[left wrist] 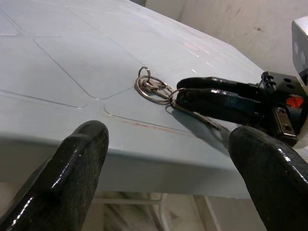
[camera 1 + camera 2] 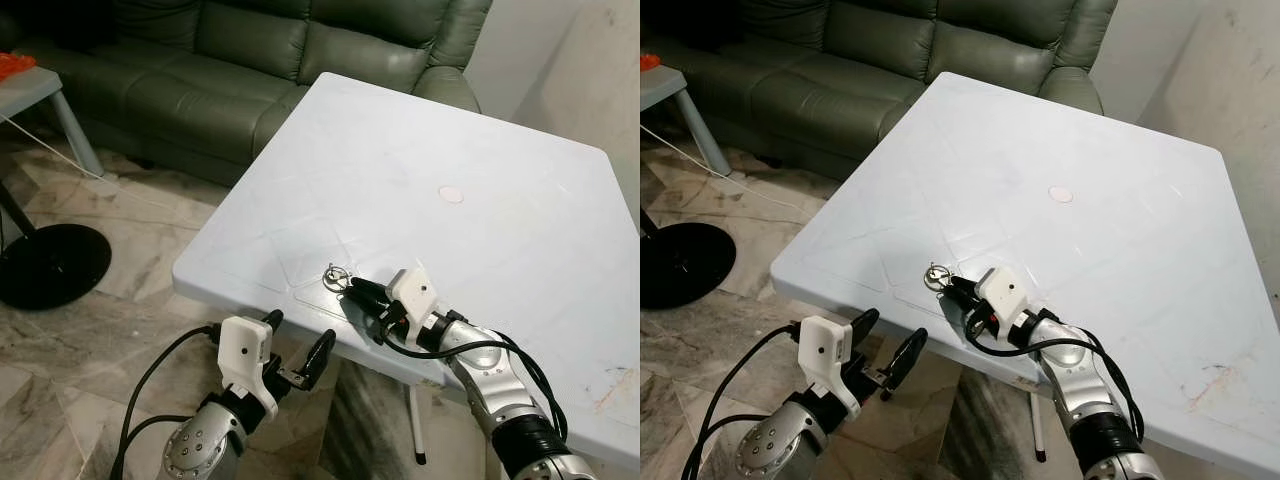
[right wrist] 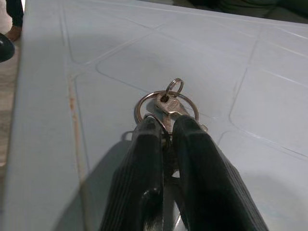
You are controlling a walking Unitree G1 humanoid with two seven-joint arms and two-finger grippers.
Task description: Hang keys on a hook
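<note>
Up close, right gripper [image 3: 163, 126] pinches keys [image 3: 168, 107].

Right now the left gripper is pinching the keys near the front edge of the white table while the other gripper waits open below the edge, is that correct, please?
Not quite: the arms are swapped. The right gripper is pinching the keys near the front edge of the white table, as the right wrist view shows. The left gripper waits open below the edge.

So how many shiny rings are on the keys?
3: a big ring lying on the table, and two smaller rings hooked to it. The right gripper may hide more.
</note>
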